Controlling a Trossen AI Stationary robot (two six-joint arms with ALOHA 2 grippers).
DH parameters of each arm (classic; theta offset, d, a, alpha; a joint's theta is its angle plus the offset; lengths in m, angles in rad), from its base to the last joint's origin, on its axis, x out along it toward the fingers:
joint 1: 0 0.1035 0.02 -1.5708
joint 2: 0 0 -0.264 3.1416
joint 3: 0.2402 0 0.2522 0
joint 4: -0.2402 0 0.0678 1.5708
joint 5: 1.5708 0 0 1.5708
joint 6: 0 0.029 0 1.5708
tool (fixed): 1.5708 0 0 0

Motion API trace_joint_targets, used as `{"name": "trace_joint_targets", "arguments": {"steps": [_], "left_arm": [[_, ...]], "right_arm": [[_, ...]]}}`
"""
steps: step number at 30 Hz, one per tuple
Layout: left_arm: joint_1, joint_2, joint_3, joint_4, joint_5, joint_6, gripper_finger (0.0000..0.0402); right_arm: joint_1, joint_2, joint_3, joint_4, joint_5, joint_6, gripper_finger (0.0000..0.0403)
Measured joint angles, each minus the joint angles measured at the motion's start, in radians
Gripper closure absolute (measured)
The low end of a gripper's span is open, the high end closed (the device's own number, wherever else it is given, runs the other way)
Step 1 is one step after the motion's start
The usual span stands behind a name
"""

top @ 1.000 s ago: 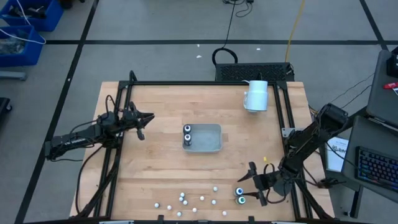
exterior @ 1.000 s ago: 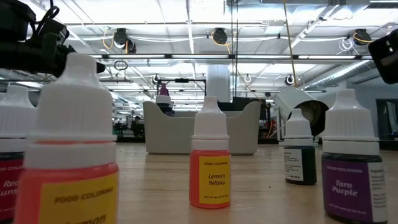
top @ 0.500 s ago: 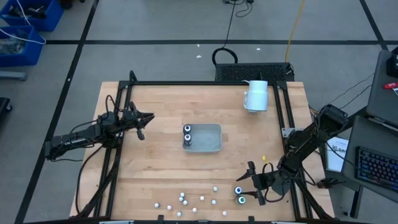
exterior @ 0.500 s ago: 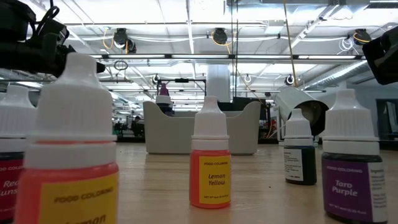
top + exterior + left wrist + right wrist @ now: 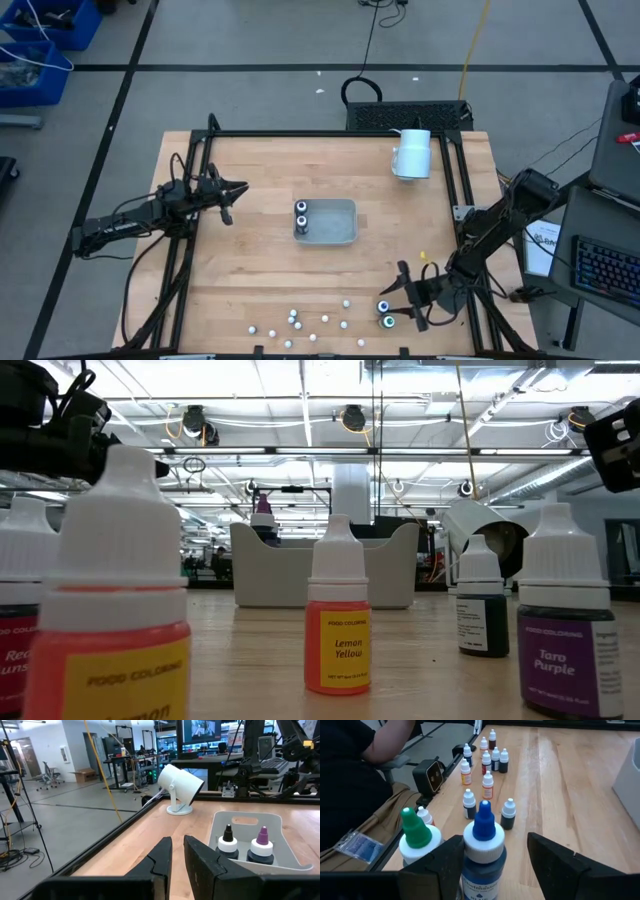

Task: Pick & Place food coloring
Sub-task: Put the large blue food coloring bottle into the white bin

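The food coloring is small dropper bottles. Several stand loose near the table's near edge (image 5: 300, 322); the right wrist view shows them as a cluster (image 5: 487, 767). Two more stand upright in the pale grey tray (image 5: 338, 225), one black-tipped (image 5: 228, 842) and one purple-tipped (image 5: 261, 845). My right gripper (image 5: 495, 841) is open at the near right, its fingers on either side of an upright blue-tipped bottle (image 5: 484, 847). A green-tipped bottle (image 5: 415, 836) stands just outside one finger. My left gripper (image 5: 178, 851) waits shut at the table's left, level and holding nothing. My right gripper has one finger (image 5: 447, 862) close against the side of the blue-tipped bottle's body (image 5: 470, 870), and I cannot tell whether it touches. The other finger (image 5: 555, 865) stands clear of it. The bottle stands upright on the table.
A white lamp-like cylinder (image 5: 412, 153) stands at the far right. A black frame rail (image 5: 455, 190) runs along the table's right side. A seated person (image 5: 355, 775) is beyond the near edge. Bare wood lies between the tray and the loose bottles.
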Motion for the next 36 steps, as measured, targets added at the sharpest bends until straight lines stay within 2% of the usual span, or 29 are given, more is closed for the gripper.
{"name": "trace_joint_targets", "arguments": {"steps": [8,16,29,36], "left_arm": [[0.000,0.000,0.000,0.000,0.000,-0.002,0.0344],[0.000,0.000,0.000,-0.001,0.000,-0.001,0.0344],[0.000,0.000,0.000,-0.001,0.000,0.006,0.0344],[0.000,0.000,-0.001,-0.001,0.000,0.008,0.0344]], "right_arm": [[-0.024,0.091,0.001,0.094,0.004,-0.008,0.0174],[-0.025,0.132,0.000,0.212,0.001,-0.164,0.0157],[-0.063,0.165,0.000,0.211,-0.027,-0.166,0.0172],[-0.067,0.164,0.000,0.279,-0.030,-0.234,0.0179]]}}
